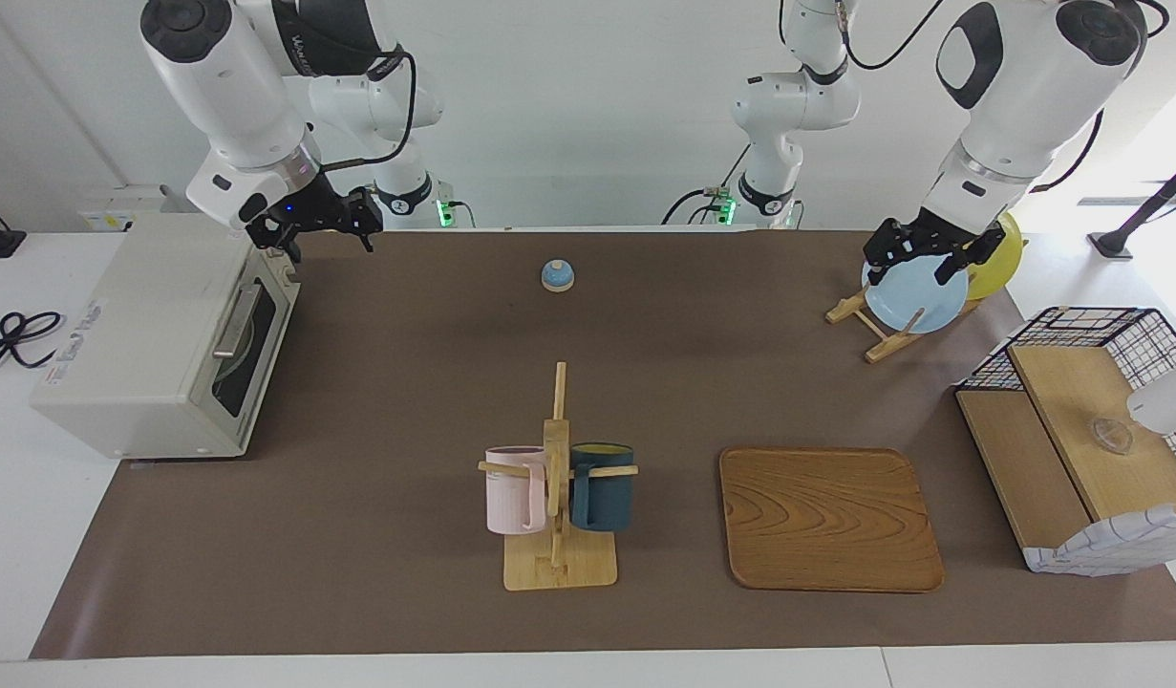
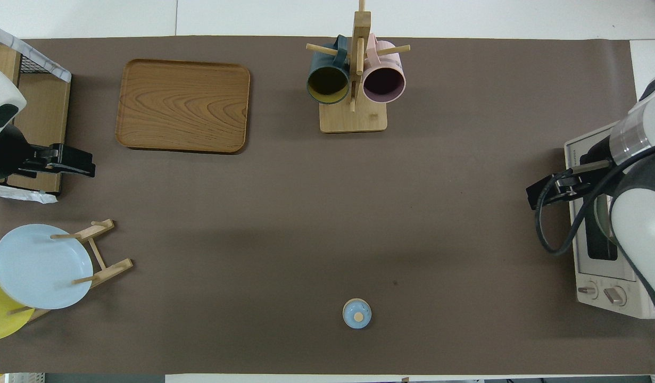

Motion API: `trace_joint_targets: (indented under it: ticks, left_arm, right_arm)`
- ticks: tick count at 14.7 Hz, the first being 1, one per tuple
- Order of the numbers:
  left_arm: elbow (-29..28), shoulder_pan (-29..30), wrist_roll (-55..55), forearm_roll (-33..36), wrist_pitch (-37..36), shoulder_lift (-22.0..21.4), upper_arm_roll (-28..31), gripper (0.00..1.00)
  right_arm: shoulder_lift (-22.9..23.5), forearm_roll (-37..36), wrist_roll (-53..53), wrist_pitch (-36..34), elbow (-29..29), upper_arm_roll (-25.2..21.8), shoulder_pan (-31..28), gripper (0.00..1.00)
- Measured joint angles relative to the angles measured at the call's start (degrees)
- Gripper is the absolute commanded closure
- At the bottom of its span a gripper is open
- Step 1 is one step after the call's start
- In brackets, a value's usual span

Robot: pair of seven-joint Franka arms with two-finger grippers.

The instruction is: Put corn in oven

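Note:
The oven (image 1: 148, 325) is a cream-white box at the right arm's end of the table, its glass door shut with the metal handle (image 1: 236, 320) facing the mat. In the overhead view the oven (image 2: 598, 276) lies partly under the right arm. The corn is hidden in both views. My right gripper (image 1: 353, 225) hangs open and empty in the air, over the mat beside the oven's door, also seen from above as the right gripper (image 2: 535, 196). My left gripper (image 1: 915, 263) waits open above the table near the wire basket, holding nothing.
A small blue bell (image 1: 557, 275) sits near the robots' edge. A mug rack (image 1: 557, 497) with a pink and a dark blue mug, a wooden tray (image 1: 829, 516), a plate rack with blue and yellow plates, and a wire basket (image 1: 1084, 430) stand on the table.

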Motion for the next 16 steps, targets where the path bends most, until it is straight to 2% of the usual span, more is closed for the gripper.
trace_joint_targets:
  ticks: [5,11,16]
  left_arm:
    - [0.0,0.0,0.0,0.0,0.0,0.0,0.0,0.0]
    - [0.0,0.0,0.0,0.0,0.0,0.0,0.0,0.0]
    - [0.0,0.0,0.0,0.0,0.0,0.0,0.0,0.0]
  right_arm:
    - [0.0,-0.06,0.33,0.03,0.02,-0.55,-0.01,0.0]
    - [0.12,-0.07,0.48,0.6,1.48,-7.07,2.15,0.0]
    - [0.27,-0.4,2.73,1.96,1.95,-7.52,3.9,0.0]
